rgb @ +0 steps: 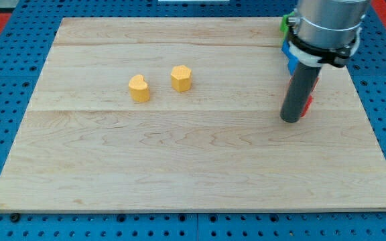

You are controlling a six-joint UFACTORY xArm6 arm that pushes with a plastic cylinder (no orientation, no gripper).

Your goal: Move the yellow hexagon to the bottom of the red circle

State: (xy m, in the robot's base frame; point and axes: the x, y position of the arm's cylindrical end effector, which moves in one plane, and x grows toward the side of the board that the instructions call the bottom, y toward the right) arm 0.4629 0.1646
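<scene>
The yellow hexagon (181,77) sits on the wooden board left of the middle, toward the view's top. A yellow heart (139,88) lies just to its left. My tip (290,118) rests on the board at the view's right, far to the right of the hexagon. A red block (307,104) shows as a sliver right behind the rod; its shape is mostly hidden. The rod touches or nearly touches it.
A blue block (291,57) and a green block (283,23) peek out beside the arm at the view's top right, mostly hidden by it. The wooden board (193,167) lies on a blue pegboard surface.
</scene>
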